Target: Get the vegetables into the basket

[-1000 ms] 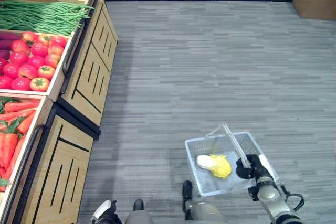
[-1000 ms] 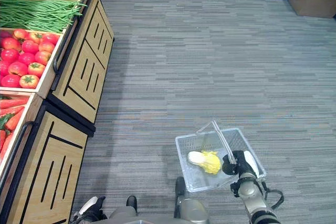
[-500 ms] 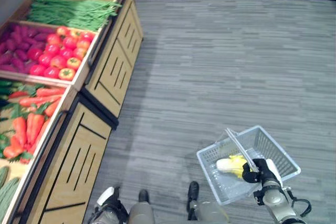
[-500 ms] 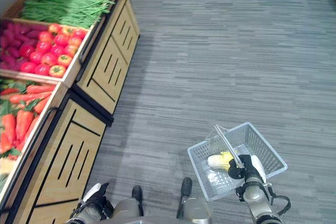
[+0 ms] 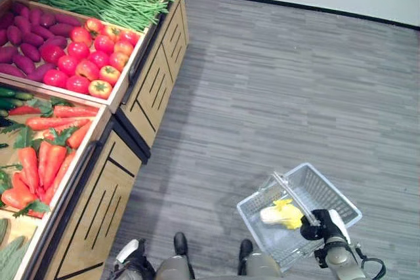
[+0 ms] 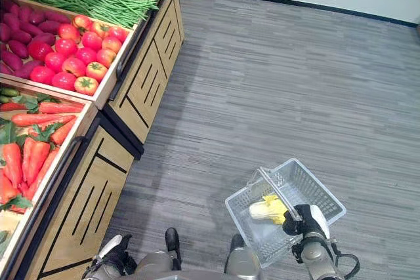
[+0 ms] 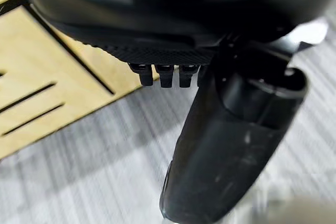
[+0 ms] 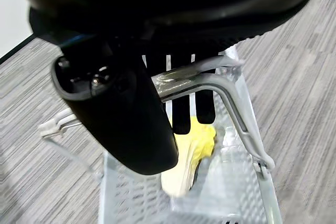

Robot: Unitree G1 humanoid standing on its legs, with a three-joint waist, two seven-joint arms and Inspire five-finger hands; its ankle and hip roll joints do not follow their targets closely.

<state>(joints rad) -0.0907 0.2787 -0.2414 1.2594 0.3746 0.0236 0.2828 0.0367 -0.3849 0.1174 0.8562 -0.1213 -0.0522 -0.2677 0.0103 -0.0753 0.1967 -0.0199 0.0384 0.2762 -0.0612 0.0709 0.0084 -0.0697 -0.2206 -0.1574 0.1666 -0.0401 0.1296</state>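
Right robot hand (image 5: 321, 224) still around basket handle (image 5: 292, 191)

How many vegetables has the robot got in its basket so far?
1: a pale yellow cabbage-like vegetable lying on the floor of the clear basket, which hangs by its handle from the right hand. The hand may hide something small beneath it.

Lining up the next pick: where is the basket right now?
In the left eye view the basket hangs low on the robot's right, over the grey floor and apart from the produce stand, its handle in the right hand.
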